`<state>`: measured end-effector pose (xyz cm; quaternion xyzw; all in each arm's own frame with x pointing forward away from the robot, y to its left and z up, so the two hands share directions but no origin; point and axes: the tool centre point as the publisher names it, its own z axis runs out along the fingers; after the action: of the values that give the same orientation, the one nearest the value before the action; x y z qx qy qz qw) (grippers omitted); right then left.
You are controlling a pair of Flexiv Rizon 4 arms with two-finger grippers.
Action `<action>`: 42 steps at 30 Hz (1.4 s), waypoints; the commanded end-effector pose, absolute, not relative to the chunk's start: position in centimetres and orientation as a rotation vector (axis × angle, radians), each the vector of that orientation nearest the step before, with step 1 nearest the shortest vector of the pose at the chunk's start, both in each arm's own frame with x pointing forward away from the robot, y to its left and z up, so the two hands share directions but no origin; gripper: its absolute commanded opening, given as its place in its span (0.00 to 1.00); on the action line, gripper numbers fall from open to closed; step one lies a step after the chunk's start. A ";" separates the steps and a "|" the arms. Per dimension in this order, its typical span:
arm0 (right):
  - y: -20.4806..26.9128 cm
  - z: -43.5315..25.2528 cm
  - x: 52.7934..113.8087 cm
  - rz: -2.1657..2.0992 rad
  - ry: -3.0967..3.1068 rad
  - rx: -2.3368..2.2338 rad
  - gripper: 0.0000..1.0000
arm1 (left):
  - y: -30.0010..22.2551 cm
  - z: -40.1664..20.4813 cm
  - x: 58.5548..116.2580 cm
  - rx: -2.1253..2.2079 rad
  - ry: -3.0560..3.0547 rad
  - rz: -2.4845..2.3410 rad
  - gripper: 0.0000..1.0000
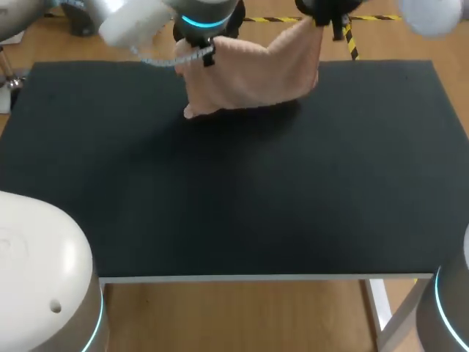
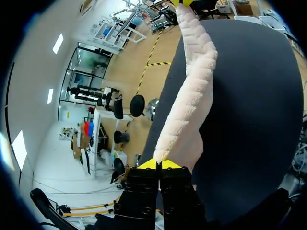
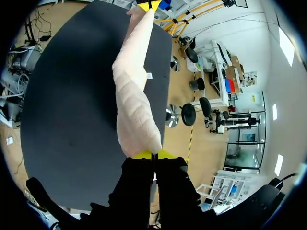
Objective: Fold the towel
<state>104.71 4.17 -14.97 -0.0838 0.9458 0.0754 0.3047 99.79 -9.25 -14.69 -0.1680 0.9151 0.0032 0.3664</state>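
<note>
One pink towel hangs at twelve o'clock over the single black table, stretched between two grippers. The left gripper pinches one corner and the right gripper pinches the other. The towel's lower edge hangs clear of the tabletop near eleven o'clock.

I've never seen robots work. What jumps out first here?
A fluffy peach towel is held up over the far side of the black table. The left hand pinches one corner and the right hand the other, so the cloth hangs between them.
</note>
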 end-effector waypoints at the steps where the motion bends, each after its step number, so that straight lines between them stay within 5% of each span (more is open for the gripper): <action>1: 2.7 -17.9 99.2 0.237 2.485 -0.208 0.00 | -8.2 -14.0 97.0 -0.424 2.338 -0.008 0.00; 18: 4.0 -21.9 96.1 0.228 2.596 -0.209 0.00 | -8.5 -18.2 94.3 -0.436 2.486 0.068 0.00; 42: 6.0 -38.7 104.7 0.220 2.881 0.207 0.00 | -8.5 -35.0 100.5 -0.654 2.881 0.073 0.00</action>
<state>102.37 4.94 -35.04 0.0672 0.9845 0.0781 0.1421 98.80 -8.48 -32.25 -0.2170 0.9662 0.0322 0.1356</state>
